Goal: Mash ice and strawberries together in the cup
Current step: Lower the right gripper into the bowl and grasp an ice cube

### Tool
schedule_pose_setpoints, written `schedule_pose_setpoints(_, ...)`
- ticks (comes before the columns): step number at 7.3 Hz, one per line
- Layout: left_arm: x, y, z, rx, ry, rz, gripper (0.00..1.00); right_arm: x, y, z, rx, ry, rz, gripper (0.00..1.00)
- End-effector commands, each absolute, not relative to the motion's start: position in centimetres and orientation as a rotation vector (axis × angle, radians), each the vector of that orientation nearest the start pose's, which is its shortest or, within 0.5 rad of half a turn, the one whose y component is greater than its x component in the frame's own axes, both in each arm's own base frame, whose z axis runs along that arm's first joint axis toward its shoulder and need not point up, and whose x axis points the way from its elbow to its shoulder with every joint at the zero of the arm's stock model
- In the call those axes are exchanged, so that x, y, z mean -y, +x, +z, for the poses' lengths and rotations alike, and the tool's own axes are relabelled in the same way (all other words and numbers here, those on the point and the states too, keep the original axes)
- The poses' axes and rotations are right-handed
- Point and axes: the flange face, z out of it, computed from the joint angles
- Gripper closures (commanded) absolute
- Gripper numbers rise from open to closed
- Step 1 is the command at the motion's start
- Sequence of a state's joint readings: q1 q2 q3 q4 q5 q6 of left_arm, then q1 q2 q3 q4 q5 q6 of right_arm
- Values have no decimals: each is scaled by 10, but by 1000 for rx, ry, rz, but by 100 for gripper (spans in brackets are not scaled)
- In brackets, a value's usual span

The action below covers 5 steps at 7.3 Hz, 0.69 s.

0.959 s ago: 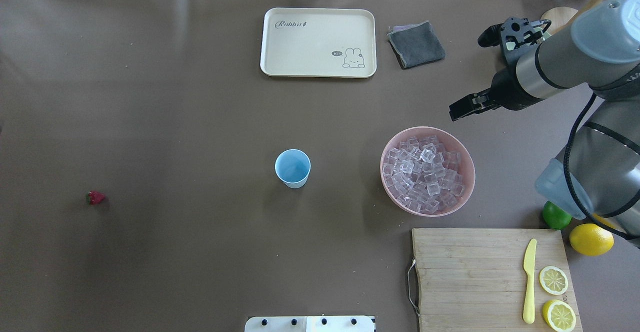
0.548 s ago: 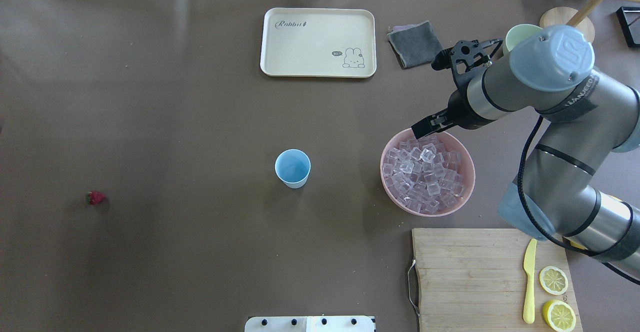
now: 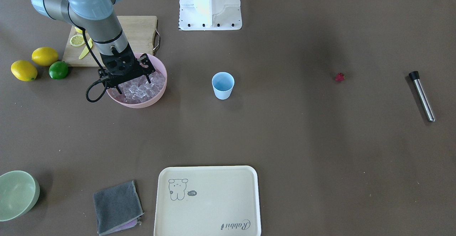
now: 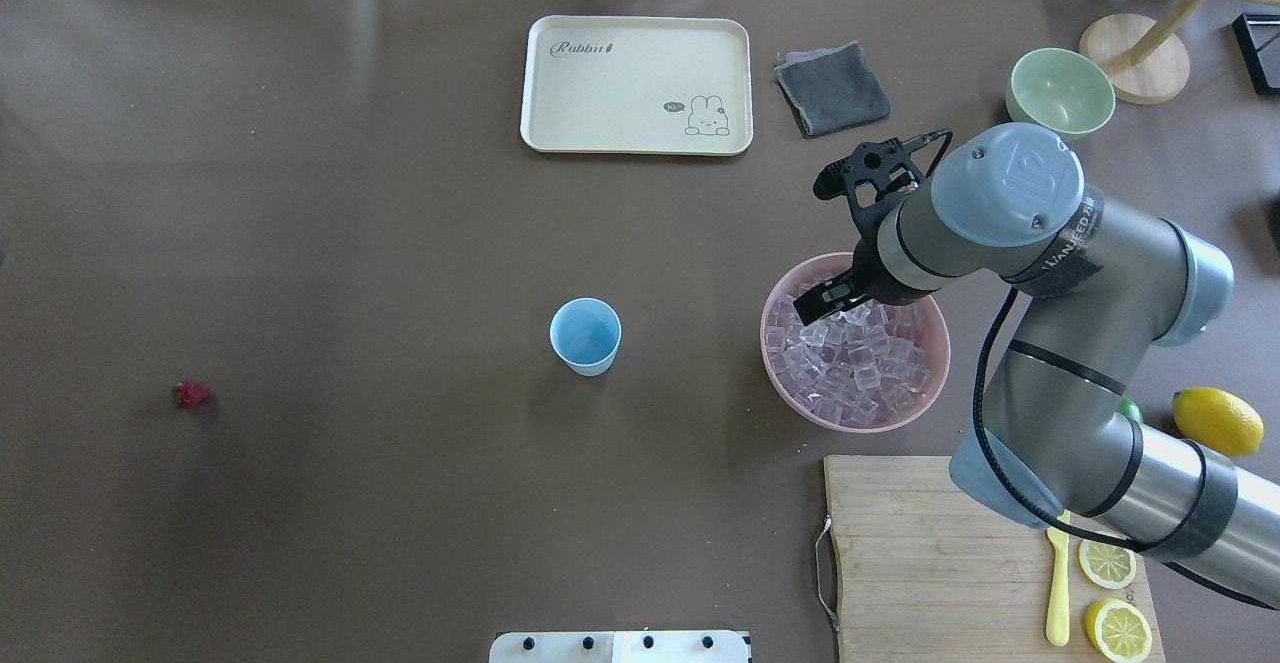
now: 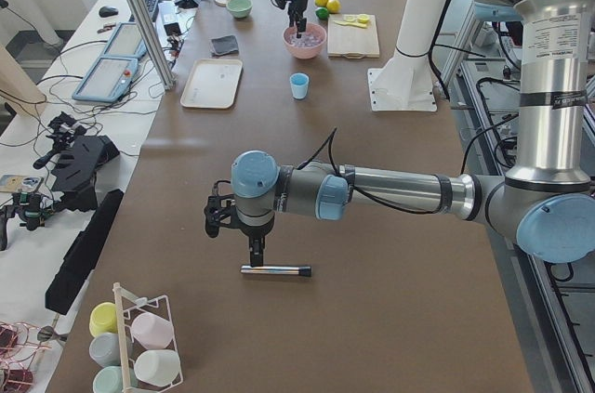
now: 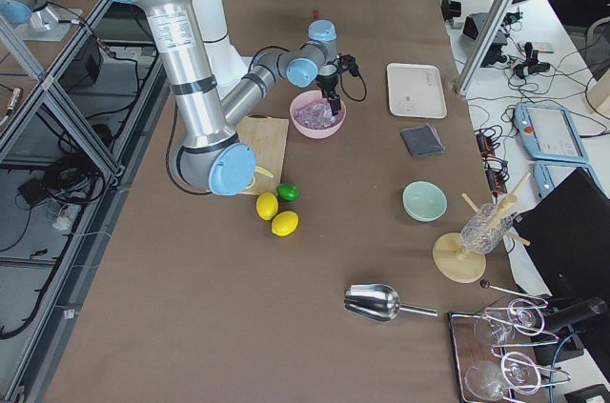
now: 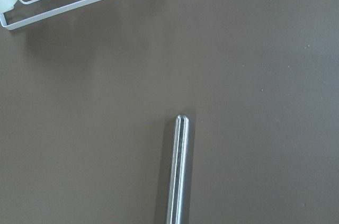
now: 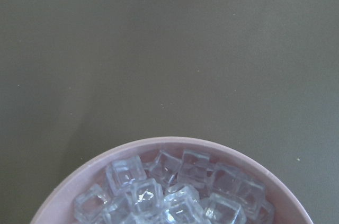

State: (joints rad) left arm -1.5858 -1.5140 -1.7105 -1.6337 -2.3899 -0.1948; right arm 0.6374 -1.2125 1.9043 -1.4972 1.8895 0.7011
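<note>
The light-blue cup [image 4: 585,335] stands upright in the middle of the table, also in the front-facing view [image 3: 223,84]. The ice [image 4: 860,368] fills a pink bowl [image 4: 767,338]. My right gripper [image 4: 815,303] hangs open just over the ice at the bowl's far-left side, fingers spread in the front-facing view [image 3: 133,84]; its wrist view shows ice cubes [image 8: 169,192] close below. One small red strawberry [image 4: 191,395] lies alone far left. My left gripper [image 5: 253,252] shows only in the exterior left view, above a steel muddler [image 5: 276,270]; I cannot tell whether it is open.
A cream tray [image 4: 636,84], grey cloth [image 4: 832,89] and pale green bowl [image 4: 1060,91] lie at the back. A cutting board [image 4: 930,553] with yellow knife and lemon halves sits front right, a lemon [image 4: 1217,421] beside it. A cup rack [image 5: 139,337] stands near the muddler.
My right arm has swung in from the back right and its gripper has come down over the ice in the pink bowl. The cup and strawberry have not moved.
</note>
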Motion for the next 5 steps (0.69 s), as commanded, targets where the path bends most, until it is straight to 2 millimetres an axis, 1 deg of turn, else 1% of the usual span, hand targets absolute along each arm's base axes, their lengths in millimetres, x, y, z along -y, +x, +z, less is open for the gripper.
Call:
schedule_pose_setpoints(1,471,-68,609,-827,61,-140,1,437,-418,318,738,298,-350,2)
schedule_pose_setpoints(2,469,-68,607,-827,64,-138,1,435,-417,316,746,294,-352,4)
schedule_pose_setpoints(3,469,-68,605,-827,67,-137,1,436,-419,320,736,293,-352,8)
schedule_pose_setpoints(4,469,-68,605,-827,67,-137,1,435,-420,320,738,293,-355,12)
schedule_pose_setpoints(5,468,-69,602,-828,74,-137,1,434,-421,320,739,292,-358,47)
